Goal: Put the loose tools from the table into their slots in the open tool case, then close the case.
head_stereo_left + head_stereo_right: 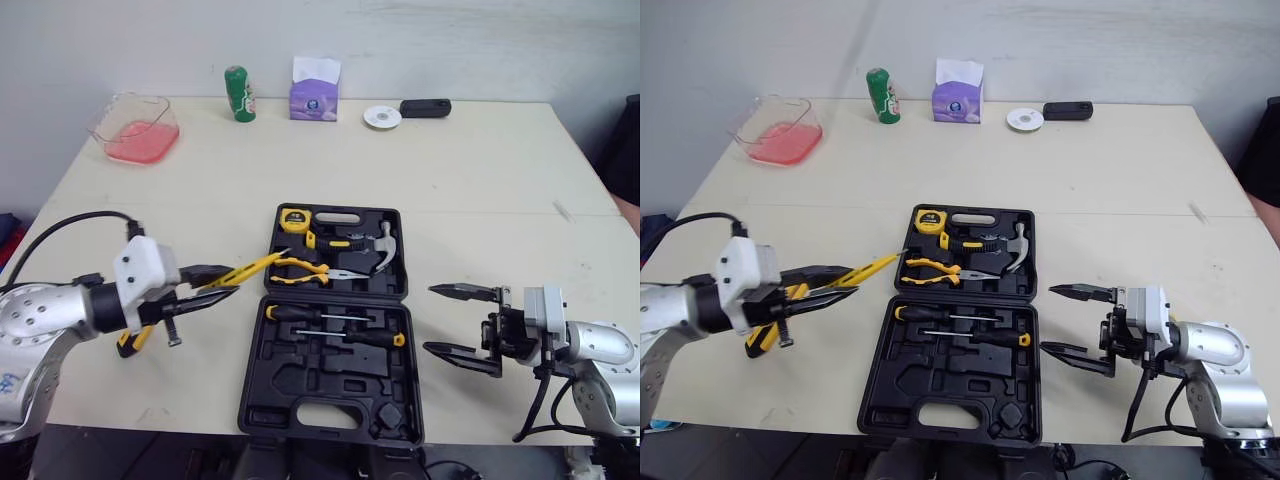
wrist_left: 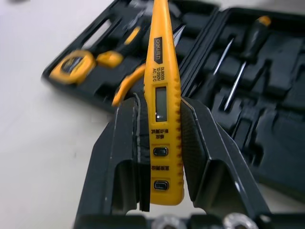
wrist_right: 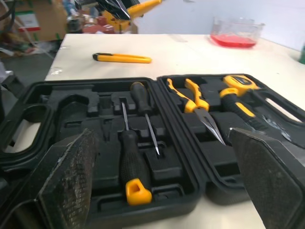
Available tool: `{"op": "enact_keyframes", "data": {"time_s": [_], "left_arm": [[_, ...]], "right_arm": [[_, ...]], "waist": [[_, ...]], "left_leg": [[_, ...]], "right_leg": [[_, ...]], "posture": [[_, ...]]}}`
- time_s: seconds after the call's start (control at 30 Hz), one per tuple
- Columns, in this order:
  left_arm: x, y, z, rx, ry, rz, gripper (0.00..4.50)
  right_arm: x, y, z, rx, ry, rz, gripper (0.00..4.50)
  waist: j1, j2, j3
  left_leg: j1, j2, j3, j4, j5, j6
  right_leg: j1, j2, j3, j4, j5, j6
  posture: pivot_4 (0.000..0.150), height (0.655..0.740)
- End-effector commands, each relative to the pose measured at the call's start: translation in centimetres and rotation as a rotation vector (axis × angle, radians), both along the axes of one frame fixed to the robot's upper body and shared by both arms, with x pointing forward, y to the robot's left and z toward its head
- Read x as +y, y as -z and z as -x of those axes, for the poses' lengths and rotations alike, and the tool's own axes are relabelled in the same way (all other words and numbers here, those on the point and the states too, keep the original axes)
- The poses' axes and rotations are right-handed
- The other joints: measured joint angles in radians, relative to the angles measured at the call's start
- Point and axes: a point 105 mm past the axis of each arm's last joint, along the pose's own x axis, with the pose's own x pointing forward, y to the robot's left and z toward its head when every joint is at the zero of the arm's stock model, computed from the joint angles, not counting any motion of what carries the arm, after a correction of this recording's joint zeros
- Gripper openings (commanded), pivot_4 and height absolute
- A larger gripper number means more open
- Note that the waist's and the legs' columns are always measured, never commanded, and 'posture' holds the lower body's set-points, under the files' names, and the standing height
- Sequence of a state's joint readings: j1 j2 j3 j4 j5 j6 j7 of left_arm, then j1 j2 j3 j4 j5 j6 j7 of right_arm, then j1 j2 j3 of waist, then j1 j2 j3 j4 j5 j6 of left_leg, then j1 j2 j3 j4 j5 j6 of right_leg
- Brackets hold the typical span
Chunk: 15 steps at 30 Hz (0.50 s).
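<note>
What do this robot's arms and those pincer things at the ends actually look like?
The left arm and right arm are rounded silver metal shells, each ending in a boxy white block at the wrist, with a black cable looping off it. The left gripper and right gripper each have two black fingers tapering to points, with rough inner pads.

Left of the tool case [image 1: 335,400], utility knife [image 1: 128,343] partly hidden behind left gripper [image 1: 233,281]. Tester pen [image 2: 164,119] in that gripper: tip cropped in left wrist view, small print partly readable.
</note>
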State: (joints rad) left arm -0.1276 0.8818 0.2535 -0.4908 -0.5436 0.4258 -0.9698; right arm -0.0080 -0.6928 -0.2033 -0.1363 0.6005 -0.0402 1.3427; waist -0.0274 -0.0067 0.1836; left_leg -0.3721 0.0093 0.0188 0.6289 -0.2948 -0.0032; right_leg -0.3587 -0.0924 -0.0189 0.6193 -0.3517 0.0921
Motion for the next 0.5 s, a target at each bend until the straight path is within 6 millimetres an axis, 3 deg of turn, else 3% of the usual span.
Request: {"op": "enact_keyframes", "data": {"time_s": [0.03,0.17,0.33,0.5], "left_arm": [[-2.1,0.0,0.7,0.034,0.149,-0.041,0.53],[-3.5,1.5,1.2,0.143,0.265,-0.201,0.53],[-3.5,2.8,1.0,0.176,0.253,-0.360,0.53],[-5.5,4.3,0.8,0.184,0.287,-0.567,0.53]], "right_arm": [[-0.1,-1.4,0.4,-0.052,0.014,0.018,4.50],[-0.2,-2.2,0.7,-0.050,0.040,0.028,4.50],[0.0,-2.5,1.2,-0.043,0.060,0.028,4.50],[0.5,-2.3,2.3,0.009,0.054,0.030,4.50]], "waist": [[0.000,0.000,0.000],[0.002,-0.001,0.001],[0.003,-0.003,0.002],[0.022,-0.005,0.004]], "left_leg": [[0.000,0.000,0.000,0.000,0.000,0.000],[0.000,0.001,0.001,0.002,0.001,-0.001],[0.002,0.002,0.001,0.003,0.002,-0.002],[0.001,0.003,0.001,0.003,0.002,-0.002]], "right_leg": [[0.000,0.000,0.000,0.001,0.000,0.000],[0.000,0.003,0.001,0.003,0.000,0.001],[0.000,0.005,0.003,0.005,0.001,0.001],[0.000,0.007,0.004,0.005,0.001,0.001]], "posture": [[0.150,0.7400],[0.150,0.7400],[0.150,0.7400],[0.150,0.7400]]}}
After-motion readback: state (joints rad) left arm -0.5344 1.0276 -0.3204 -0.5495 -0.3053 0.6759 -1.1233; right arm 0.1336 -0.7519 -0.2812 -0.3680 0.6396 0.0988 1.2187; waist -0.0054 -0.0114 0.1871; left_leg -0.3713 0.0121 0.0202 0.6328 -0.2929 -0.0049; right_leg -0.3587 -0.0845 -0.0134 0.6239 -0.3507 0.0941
